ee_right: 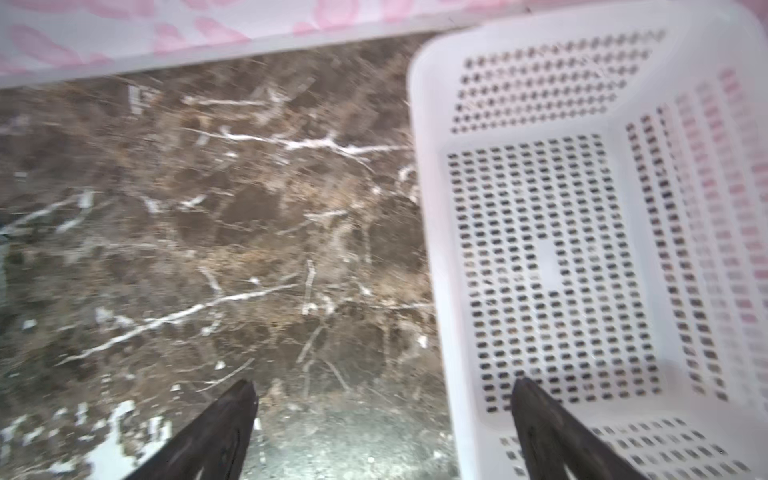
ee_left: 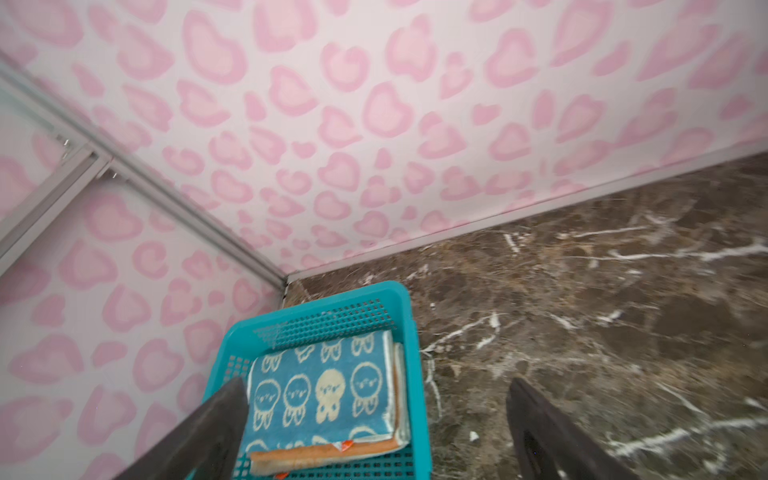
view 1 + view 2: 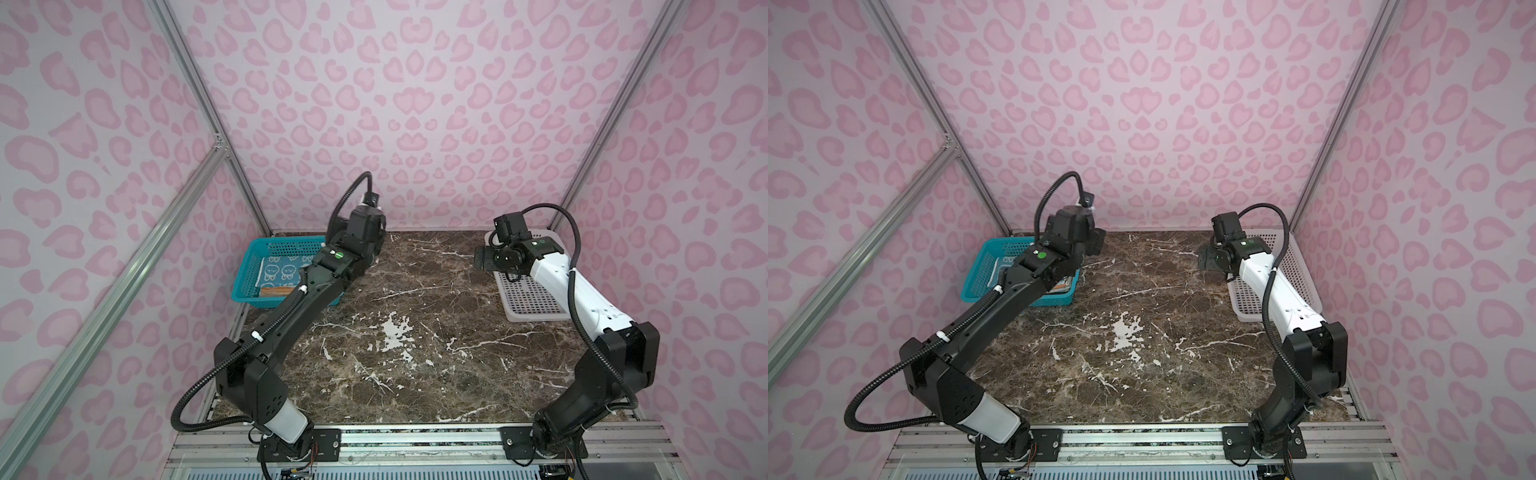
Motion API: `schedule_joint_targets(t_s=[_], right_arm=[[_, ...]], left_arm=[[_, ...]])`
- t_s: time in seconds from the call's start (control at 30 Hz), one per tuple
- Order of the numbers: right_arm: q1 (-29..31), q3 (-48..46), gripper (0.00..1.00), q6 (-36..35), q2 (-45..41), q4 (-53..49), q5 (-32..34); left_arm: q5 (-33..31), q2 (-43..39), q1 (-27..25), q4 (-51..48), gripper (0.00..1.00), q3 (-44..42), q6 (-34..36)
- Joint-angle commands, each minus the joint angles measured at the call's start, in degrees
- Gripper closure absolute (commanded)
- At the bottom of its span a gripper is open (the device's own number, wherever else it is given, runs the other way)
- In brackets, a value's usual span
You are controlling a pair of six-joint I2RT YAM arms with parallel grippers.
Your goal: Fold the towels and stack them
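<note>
Three folded towels (image 2: 332,415) lie stacked in the teal basket (image 2: 409,332) at the far left corner of the marble table (image 3: 415,332) — the blue towel (image 2: 320,390) with white rabbits on top, the orange towel (image 2: 328,453) beneath it, a pale cloth edge (image 2: 390,374) showing along one side. The left gripper (image 2: 377,380) hangs above the marble to the right of the basket, jaws wide apart and holding nothing. Across the table the right gripper (image 1: 382,384) — likewise spread wide, nothing between its fingers (image 1: 232,415) — hovers over the marble at the rim of the white basket (image 1: 424,187).
</note>
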Motion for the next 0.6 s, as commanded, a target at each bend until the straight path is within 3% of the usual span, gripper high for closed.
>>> schedule_joint_targets(t_s=[0.0,0.1,0.33,0.57], right_arm=[[-2.97,-4.53,0.07,-0.57,1.46,-1.22,-0.36],[-4.93,-7.42,0.13,-0.37,3.88,0.29,-5.66],[-5.02,-9.84,0.33,-1.07,7.01,2.22,-2.77],[-4.44,-9.96,0.73,-1.00,8.18,2.94,-1.96]], left_arm=[[-3.95,-0.28,-6.32,5.70,0.03,-2.89,0.45],[-3.08,0.21,-11.81,8.58,0.03,-6.33,-2.44],[-7.06,6.32,-19.43,8.66,0.02,-7.13,-6.89],[-5.13,8.43,-20.76,8.13,0.03,-6.06,-10.94]])
